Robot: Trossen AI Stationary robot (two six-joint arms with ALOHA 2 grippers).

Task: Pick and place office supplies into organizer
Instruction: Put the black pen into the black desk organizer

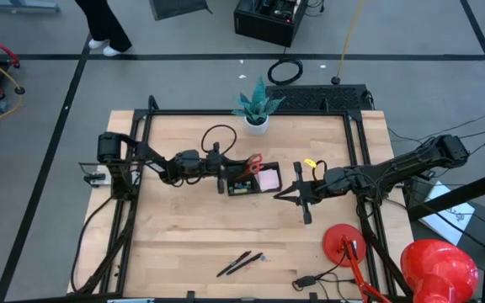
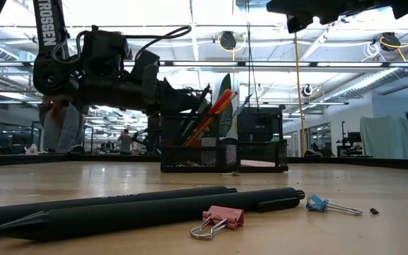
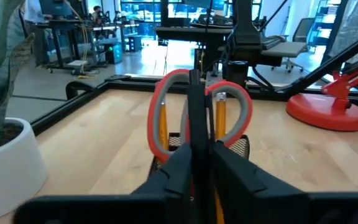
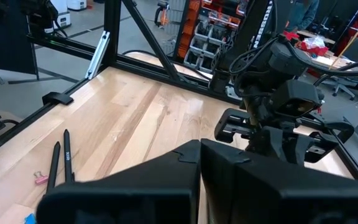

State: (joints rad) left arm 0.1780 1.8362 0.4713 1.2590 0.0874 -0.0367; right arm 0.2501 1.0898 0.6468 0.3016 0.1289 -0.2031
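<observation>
My left tool (image 1: pixel 223 174) sits at the organizer (image 1: pixel 244 187), fingers nearly together around a black pen (image 3: pixel 195 118); right tool (image 1: pixel 306 194) closed, empty.

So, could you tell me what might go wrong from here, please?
The left gripper sits over the organizer, fingers around a black pen standing among the scissors and pencils; pulling back could drag them or tip the organizer. Two pens and binder clips lie at the near edge and may roll off.

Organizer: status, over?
Left tool at organizer, fingers around a black pen. Scissors, pencils in. Right tool shut, waiting. Two pens still out.
</observation>
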